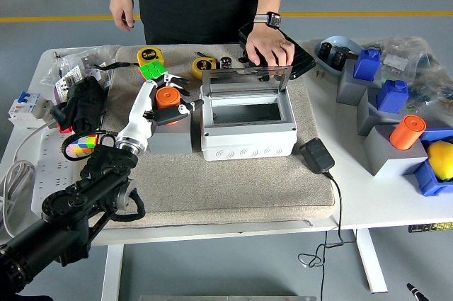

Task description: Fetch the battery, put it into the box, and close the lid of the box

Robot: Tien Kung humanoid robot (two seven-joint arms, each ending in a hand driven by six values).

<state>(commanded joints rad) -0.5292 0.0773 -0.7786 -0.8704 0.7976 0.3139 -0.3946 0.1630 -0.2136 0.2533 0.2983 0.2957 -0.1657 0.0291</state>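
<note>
While the box stands open at the mat's middle:
Battery: orange, set on a grey block toward the left edge.
Left hand: fingers closed round the battery.

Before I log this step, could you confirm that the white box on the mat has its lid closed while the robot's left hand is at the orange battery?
Not quite: the head view shows the white box with its lid open, standing up at the back, the inside exposed. The rest holds: the left hand is at the orange battery, left of the box on the mat.
</note>
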